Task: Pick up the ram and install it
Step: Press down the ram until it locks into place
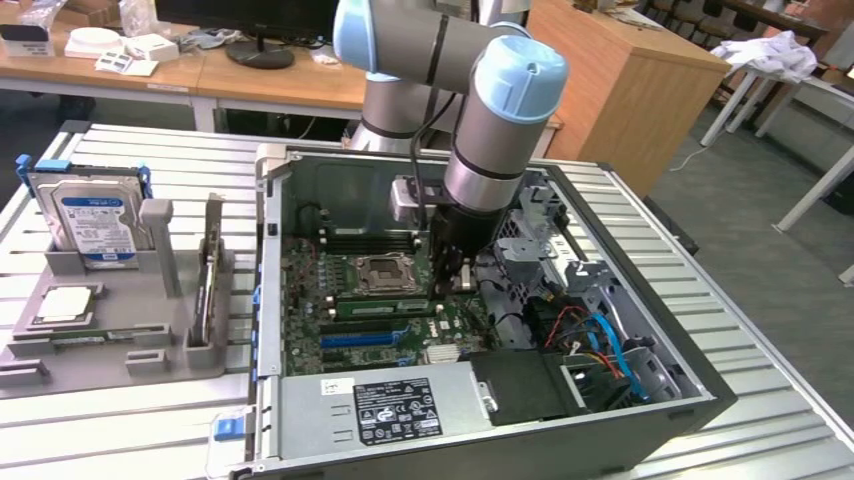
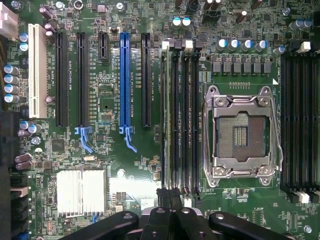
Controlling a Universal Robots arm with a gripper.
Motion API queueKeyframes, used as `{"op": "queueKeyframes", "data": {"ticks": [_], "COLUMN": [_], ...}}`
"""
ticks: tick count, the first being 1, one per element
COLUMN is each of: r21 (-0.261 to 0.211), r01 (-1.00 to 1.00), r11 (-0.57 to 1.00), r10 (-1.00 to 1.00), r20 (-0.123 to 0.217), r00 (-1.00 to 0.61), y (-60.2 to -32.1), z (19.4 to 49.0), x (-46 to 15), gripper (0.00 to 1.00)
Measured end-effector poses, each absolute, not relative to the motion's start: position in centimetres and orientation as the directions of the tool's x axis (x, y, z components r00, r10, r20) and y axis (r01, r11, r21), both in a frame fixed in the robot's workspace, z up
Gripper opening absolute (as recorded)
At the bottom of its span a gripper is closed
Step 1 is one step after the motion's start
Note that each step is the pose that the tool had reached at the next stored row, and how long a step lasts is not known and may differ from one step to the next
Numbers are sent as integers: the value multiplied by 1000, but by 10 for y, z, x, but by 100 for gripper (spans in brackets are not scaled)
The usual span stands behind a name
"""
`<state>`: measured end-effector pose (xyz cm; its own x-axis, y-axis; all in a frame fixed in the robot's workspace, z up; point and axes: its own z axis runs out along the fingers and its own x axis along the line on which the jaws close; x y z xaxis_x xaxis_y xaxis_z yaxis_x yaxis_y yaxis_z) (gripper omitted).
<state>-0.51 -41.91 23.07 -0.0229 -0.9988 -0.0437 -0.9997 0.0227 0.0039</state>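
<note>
Presently:
1. End effector (image 2: 170, 216): fingers pressed together, empty, poised low over the motherboard (image 2: 105, 100) inside the open computer case (image 1: 641, 400).
2. Ram (image 1: 382, 306): seated in a memory slot just beside the CPU socket (image 2: 242, 135); appears installed.
3. Remaining: apparently nothing but clearing the arm.

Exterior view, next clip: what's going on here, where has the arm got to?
The robot arm reaches down into the open computer case, its gripper shut and low over the motherboard, next to the empty CPU socket. In the wrist view a ram stick stands in the memory slots beside that socket, in line with the gripper. The hard drive stands in the grey holder on the exterior view's left.
</note>
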Motion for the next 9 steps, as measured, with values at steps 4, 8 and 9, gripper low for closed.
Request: {"op": "queueKeyframes", "data": {"ticks": [4, 8, 9], "r21": [4, 4, 4], "r01": [-1000, -1000, -1000], "r11": [23, 23, 23], "r10": [-999, -999, -999], "r20": [-43, -43, -43], "r00": [-23, -23, -23], "y": [-419, -419, -419], "z": [229, 229, 229], "x": [-5, -5, -5], "gripper": [11, 11, 11]}}
